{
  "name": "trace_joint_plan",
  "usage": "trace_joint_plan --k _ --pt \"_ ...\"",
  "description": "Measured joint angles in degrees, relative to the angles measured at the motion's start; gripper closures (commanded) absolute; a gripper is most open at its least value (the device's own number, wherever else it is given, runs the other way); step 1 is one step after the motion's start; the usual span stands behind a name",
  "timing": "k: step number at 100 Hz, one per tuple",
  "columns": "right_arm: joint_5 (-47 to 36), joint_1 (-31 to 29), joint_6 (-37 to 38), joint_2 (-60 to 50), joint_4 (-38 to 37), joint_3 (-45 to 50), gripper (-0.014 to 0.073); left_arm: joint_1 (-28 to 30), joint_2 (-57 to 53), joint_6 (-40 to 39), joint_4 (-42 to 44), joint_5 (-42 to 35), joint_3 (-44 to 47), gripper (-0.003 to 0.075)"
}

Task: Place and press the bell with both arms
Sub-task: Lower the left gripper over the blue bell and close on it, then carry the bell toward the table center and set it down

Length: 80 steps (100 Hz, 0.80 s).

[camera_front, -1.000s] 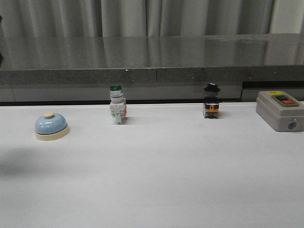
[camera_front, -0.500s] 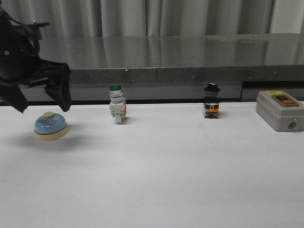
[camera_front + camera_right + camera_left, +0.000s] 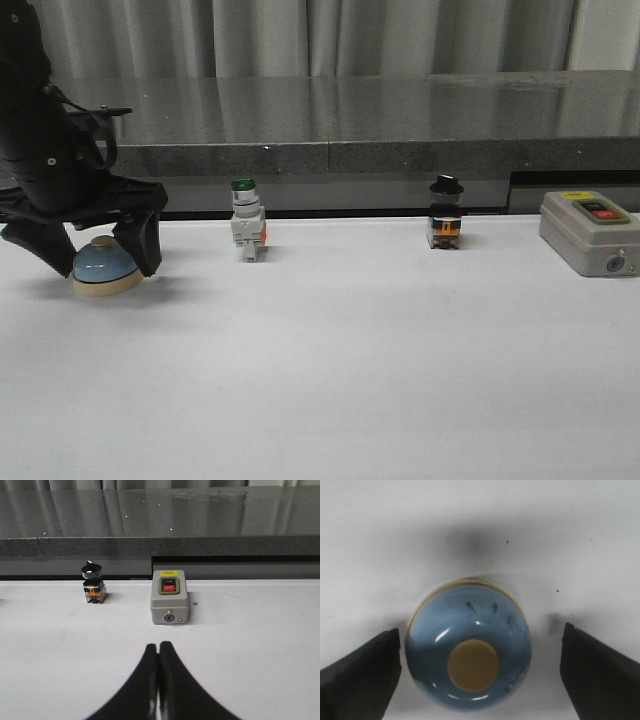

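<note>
The bell (image 3: 103,263), a glossy light-blue dome with a cream base ring and cream button, sits on the white table at the far left. My left gripper (image 3: 98,255) is open and straddles it from above, one finger on each side; gaps show between fingers and dome. In the left wrist view the bell (image 3: 468,652) lies between the left gripper's (image 3: 480,670) two black fingers, nearer one of them. My right gripper (image 3: 159,647) is shut and empty, well above the table; it is out of the front view.
A green-capped white push-button switch (image 3: 246,222) stands right of the bell. A black-knobbed switch (image 3: 445,213) (image 3: 93,583) stands mid-right. A grey box with red and black buttons (image 3: 590,232) (image 3: 169,603) sits at the far right, ahead of my right gripper. A dark ledge (image 3: 330,150) runs behind.
My left arm came into the front view from the left and has come down over the bell, its open fingers now on either side of the dome. The bell has not moved.
</note>
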Motion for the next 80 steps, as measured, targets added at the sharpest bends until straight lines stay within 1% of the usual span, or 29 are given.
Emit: trace_joint_plan --k 6,18,25,32,56,68,80 --pt "0.0 0.0 0.0 0.0 0.0 0.0 0.0662 0.0 0.0 0.0 0.1 -0.5 0.0 0.0210" --pt "0.0 0.0 0.0 0.0 0.0 0.0 0.0662 0.0 0.0 0.0 0.2 -1.1 0.0 0.0346" --pt "0.0 0.0 0.0 0.0 0.0 0.0 0.0662 0.0 0.0 0.0 0.3 -1.2 0.0 0.0392" --pt "0.0 0.0 0.0 0.0 0.0 0.0 0.0662 0.0 0.0 0.0 0.3 -1.2 0.0 0.0403" --pt "0.0 0.0 0.0 0.0 0.0 0.0 0.0662 -1.1 -0.8 0.0 0.6 -0.4 0.0 0.0403" --pt "0.0 0.0 0.0 0.0 0.0 0.0 0.0662 -4.1 -2.8 0.0 0.7 0.2 0.0 0.0403" --pt "0.0 0.0 0.0 0.0 0.0 0.0 0.0662 -8.9 -3.9 0.4 0.6 0.9 0.0 0.0404"
